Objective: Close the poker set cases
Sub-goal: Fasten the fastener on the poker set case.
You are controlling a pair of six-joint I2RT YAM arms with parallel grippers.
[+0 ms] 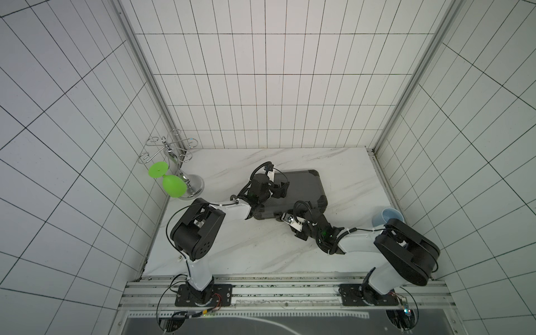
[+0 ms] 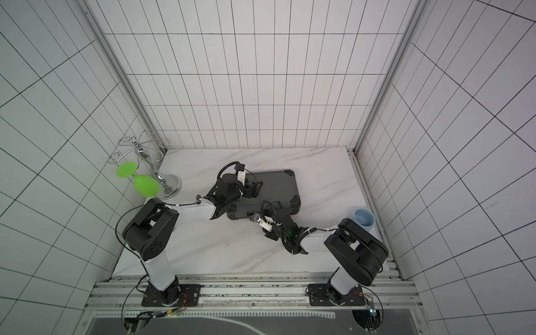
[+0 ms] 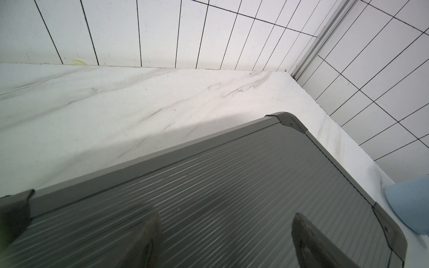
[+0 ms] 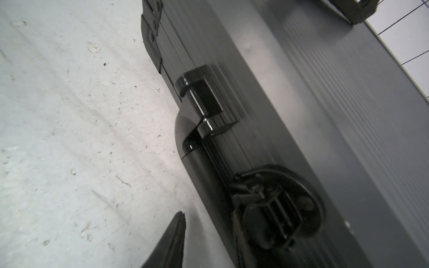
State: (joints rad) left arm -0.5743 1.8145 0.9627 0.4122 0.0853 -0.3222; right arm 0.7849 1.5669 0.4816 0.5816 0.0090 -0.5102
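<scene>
No lettering, label or number is legible on anything in view.

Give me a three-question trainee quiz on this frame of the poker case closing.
1. True or false: the poker case has its lid down.
2. The tool above the lid is: A) the left tool B) the opposite one C) neither.
3. What colour is the cup?
Key: 1 true; 2 A; 3 light blue.
</scene>
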